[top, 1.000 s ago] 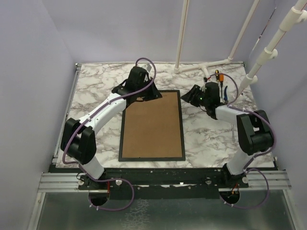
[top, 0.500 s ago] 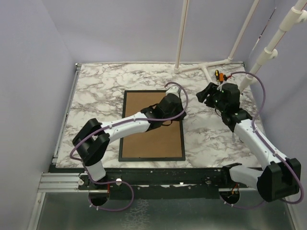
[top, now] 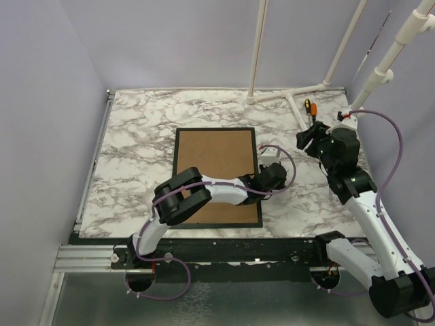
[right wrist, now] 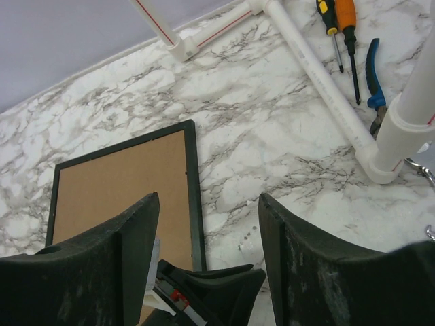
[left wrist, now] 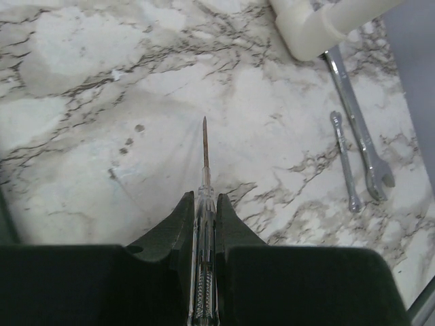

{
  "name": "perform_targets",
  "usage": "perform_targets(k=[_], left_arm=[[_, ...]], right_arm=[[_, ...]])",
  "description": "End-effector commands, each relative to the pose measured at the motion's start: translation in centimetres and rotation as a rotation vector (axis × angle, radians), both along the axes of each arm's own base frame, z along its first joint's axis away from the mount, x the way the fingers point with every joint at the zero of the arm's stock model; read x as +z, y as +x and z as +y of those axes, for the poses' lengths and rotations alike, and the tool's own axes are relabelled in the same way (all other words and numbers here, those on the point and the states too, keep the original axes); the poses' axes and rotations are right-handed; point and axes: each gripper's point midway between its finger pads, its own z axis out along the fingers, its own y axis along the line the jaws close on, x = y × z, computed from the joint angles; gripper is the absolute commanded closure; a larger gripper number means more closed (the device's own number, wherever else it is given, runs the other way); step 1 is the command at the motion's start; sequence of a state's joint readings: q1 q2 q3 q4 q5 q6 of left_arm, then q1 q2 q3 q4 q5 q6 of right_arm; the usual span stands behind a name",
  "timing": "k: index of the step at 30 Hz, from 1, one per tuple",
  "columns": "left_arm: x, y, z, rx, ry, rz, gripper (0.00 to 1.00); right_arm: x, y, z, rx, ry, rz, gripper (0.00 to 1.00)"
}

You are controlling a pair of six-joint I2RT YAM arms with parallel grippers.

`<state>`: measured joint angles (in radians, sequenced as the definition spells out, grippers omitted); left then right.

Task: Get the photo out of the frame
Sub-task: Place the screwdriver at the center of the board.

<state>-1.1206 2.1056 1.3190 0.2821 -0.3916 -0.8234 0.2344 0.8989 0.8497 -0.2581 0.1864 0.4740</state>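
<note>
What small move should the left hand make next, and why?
Probably move the left hand, shut on a thin tool, further right over the marble, away from the frame: the tip points at bare marble beside it.

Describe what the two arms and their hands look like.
The left arm and right arm are white tubes between bulky black joints, each trailed by a looping purple cable. The left hand and right hand are matte black with two wedge-shaped fingers.
</note>
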Motion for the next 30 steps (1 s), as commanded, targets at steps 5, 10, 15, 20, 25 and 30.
perform_targets(k=[5,10,15,20,25,30], left_arm=[[1.2,1.5,-3.3,0.052,-0.092,-0.078,1.0],[2.2,2.3,-2.8,0.061,-0.061,-0.13,1.0],[1.1,2.4,-3.5,0.031,-0.026,-0.125,0.78],[-1.1,3.6,-3.5,0.038,-0.019,-0.069,0.94],[-1.1,5.5,-2.8,0.055,0.002,-0.085,0.76],[0.8,6.5,-0.3,0.056,0.064,-0.104,0.58]], right_arm=[[-0.7,-1.5,-0.9,-0.02,-0.03,0.043,0.38],[-0.9,-2.1,-1.4,-0.042,-0.024,0.036,0.38],[-0.8,-2.8,-1.8,-0.063,-0.015,0.012,0.38],[-1.3,-3.1,-1.7,-0.064,0.008,0.022,0.38],[-1.7,-3.8,-2.2,-0.092,0.01,0.042,0.36],[-2.7,-4.0,-0.7,-0.012,0.044,0.055,0.36]])
